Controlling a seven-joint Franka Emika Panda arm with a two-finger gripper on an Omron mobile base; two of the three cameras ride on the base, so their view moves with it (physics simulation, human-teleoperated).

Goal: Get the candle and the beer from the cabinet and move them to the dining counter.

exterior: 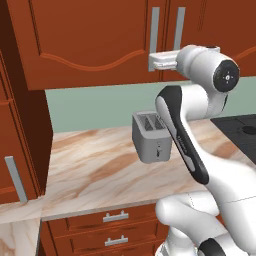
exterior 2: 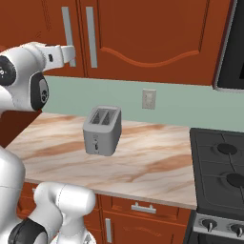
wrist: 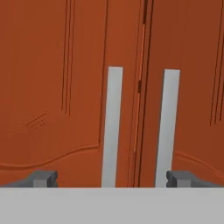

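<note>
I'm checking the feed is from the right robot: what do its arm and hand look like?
The arm is glossy white with rounded, bulbous links, a black band along one link and dark round joint caps with a small pale mark at the centre. The hand is a boxy white block; its two fingertips are small, dark grey and squared. No cables are visible.

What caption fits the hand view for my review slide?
Open gripper faces the closed cabinet, its fingertips spread wider than the two grey bar handles.
</note>
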